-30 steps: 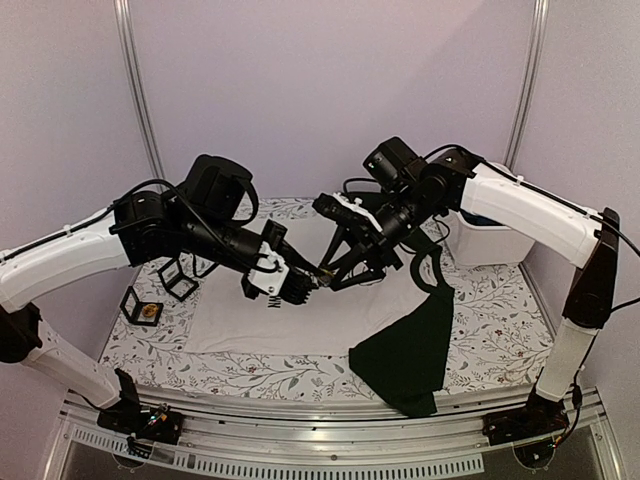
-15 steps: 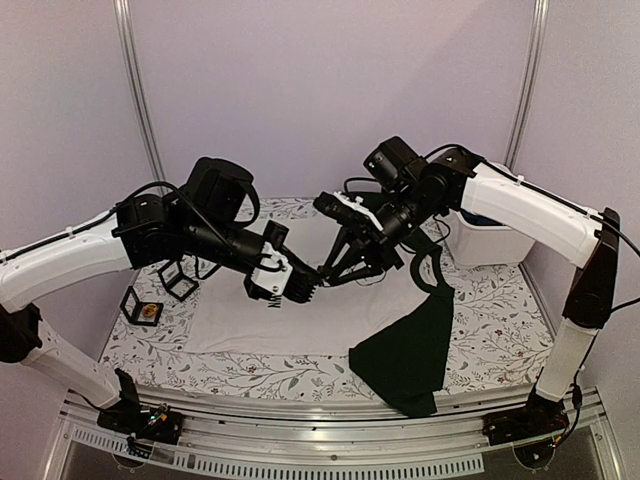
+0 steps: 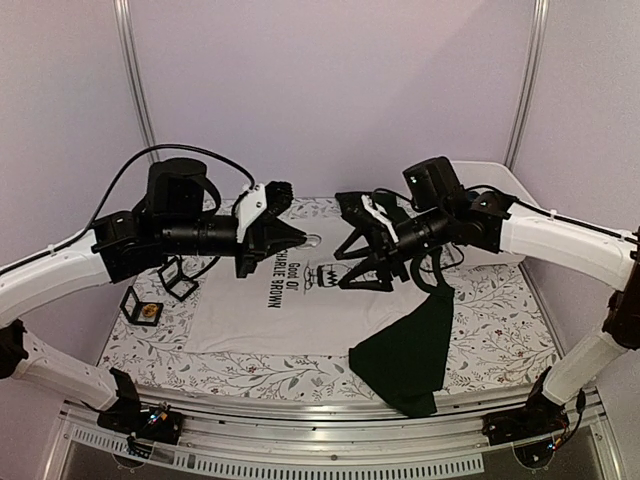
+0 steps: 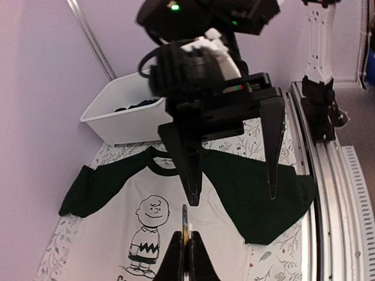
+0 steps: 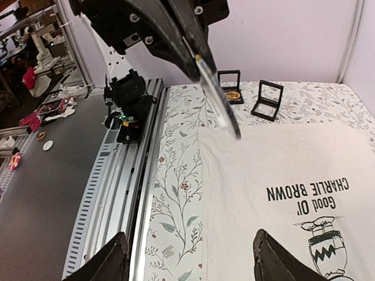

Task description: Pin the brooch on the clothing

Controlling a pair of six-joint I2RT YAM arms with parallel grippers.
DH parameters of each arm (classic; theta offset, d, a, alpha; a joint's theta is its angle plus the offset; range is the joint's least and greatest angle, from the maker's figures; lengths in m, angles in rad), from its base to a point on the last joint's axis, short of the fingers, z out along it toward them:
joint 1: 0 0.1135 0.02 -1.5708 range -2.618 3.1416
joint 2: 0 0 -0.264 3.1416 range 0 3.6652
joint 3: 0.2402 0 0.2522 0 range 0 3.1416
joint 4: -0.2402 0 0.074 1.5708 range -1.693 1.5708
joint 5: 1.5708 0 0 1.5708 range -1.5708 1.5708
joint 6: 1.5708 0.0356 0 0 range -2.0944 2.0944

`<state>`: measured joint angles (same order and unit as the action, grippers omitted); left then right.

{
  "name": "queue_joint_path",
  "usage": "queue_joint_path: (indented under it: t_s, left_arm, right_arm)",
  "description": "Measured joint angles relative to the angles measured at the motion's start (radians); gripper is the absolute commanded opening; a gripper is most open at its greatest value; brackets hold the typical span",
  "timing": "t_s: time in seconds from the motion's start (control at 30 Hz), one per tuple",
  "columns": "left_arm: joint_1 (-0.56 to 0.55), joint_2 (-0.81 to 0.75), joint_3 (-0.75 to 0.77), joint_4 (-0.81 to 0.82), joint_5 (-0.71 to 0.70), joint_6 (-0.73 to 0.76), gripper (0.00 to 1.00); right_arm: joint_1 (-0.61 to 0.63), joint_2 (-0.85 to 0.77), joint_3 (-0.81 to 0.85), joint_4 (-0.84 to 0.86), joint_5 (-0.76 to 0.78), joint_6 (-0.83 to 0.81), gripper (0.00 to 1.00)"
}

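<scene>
So, brooch [image 5: 218, 102] is up in the air, not on the shirt yet. It's pinched at one edge by the L gripper [image 4: 184, 244], jaws tight together on it, w/ the disc poking out past the tips, above the print. From the L wrist cam it's just a thin sliver, edge-on. Can't tell if the pin is open or which way the back faces.

Shirt [image 3: 300, 315] lies flat on the table [image 3: 500, 300], print up, collar toward the R side. One dark sleeve [image 3: 405, 355] flops toward the near edge.

R gripper [image 4: 232, 199] faces the L one, near but apart. Its jaws are spread wide w/ nothing between them, tips aimed at the brooch. My read: L is presenting it mid-air so R can work the clasp or take a better hold before it goes down to the fabric. Pinning itself isn't started.

Around: two small black cases [image 3: 141, 308] sit on the shirt's L side, one w/ something gold in it. A white bin [image 4: 126, 114] at the far R has dark cloth inside. None of that sits btwn the arms. What could get in the way, I'd say, is the arms themselves, both wrists crowding over the print. Fabric is also loose, nothing holding it taut.
</scene>
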<state>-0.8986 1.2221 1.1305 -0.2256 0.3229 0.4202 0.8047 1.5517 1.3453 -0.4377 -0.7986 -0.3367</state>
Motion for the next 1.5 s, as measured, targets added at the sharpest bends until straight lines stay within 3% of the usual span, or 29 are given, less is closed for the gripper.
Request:
queue_joint_path:
  t_s: [0.1, 0.2, 0.37, 0.53, 0.8, 1.0, 1.5]
  left_arm:
    - [0.039, -0.069, -0.089, 0.145, 0.009, -0.230, 0.00]
    - [0.064, -0.119, -0.183, 0.347, 0.025, -0.447, 0.00]
    - [0.072, -0.151, -0.319, 0.656, 0.064, -0.685, 0.00]
    - [0.072, -0.173, -0.414, 0.867, 0.080, -0.775, 0.00]
    - [0.072, -0.219, -0.481, 1.050, 0.080, -0.807, 0.00]
    - [0.072, -0.229, -0.509, 1.082, 0.062, -0.801, 0.00]
    - [0.072, -0.229, -0.519, 1.083, 0.047, -0.767, 0.00]
  right_arm:
    - [0.002, -0.125, -0.218, 0.341, 0.073, 0.185, 0.53]
    - [0.029, -0.158, -0.344, 0.658, 0.166, 0.361, 0.53]
    - [0.125, -0.089, -0.326, 0.966, 0.260, 0.487, 0.54]
    - [0.157, 0.002, -0.230, 1.141, 0.256, 0.556, 0.36]
    - [0.155, 0.066, -0.185, 1.212, 0.192, 0.623, 0.29]
    - [0.158, 0.122, -0.116, 1.211, 0.132, 0.650, 0.28]
    - [0.165, 0.157, -0.074, 1.206, 0.068, 0.679, 0.00]
